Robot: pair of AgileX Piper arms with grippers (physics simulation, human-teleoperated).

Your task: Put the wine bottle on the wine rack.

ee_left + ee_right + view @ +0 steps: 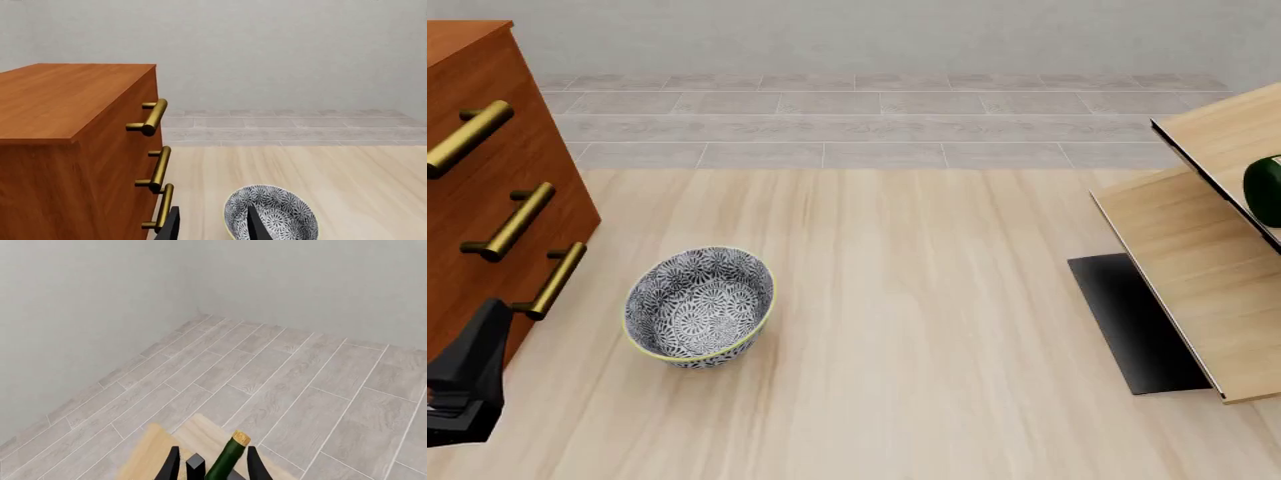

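Green wine bottle (230,456) between right tool (212,462) fingers — not clamped, on pale-wood wine rack (160,455)

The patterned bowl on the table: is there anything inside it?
Nothing shows inside the bowl: the front view looks down on its blue-and-white patterned interior, and that is bare. In the left wrist view, a finger of the left gripper covers part of the inside.

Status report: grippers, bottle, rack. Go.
Left gripper open, idle by bowl and cabinet. Right gripper astride wine bottle; not gripping. Bottle at wine rack, barely visible in front view. No obstruction seen.
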